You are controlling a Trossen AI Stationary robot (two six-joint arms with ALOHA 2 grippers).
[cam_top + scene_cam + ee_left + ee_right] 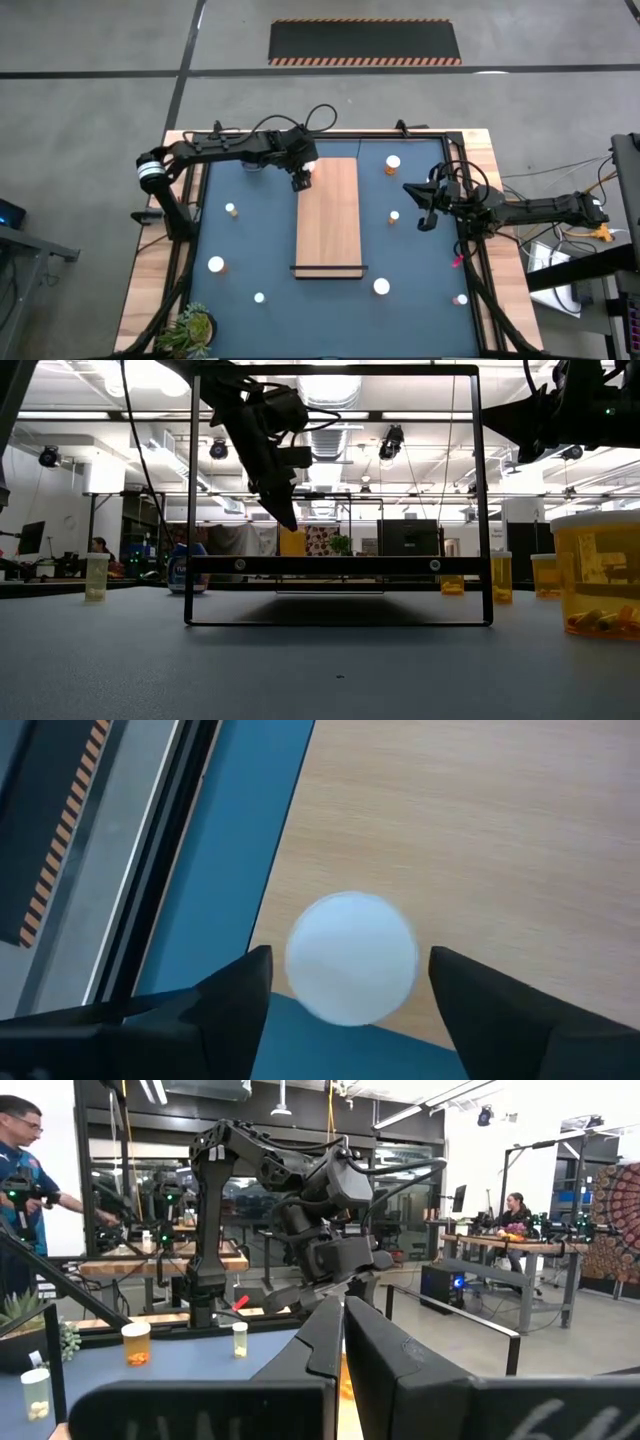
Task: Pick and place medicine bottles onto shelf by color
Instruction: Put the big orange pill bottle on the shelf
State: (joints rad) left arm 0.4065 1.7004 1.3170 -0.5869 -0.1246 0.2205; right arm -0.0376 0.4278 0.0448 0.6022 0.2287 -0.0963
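The left claw (302, 181) hangs over the far left corner of the shelf (327, 215), its fingers (235, 1005) spread apart on either side of a white-capped bottle (352, 957) standing there, not gripping it. The right claw (424, 208) waits clenched and empty above the counter (250, 250), right of the shelf, where other bottles stand scattered.

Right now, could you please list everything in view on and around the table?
Table: one, blue top, pale wooden border.
Shelf: one, light-brown wood, table middle.
Bottle on shelf: one, white cap, its far-left corner.
Bottles on table: seven white caps seen, scattered beside shelf.
Blue bottle: one, far left.
Plant: one, green, near-left corner.
People: two, room behind.
Left gripper: open, either side of the shelf bottle's cap.
Right gripper: shut, raised at right.
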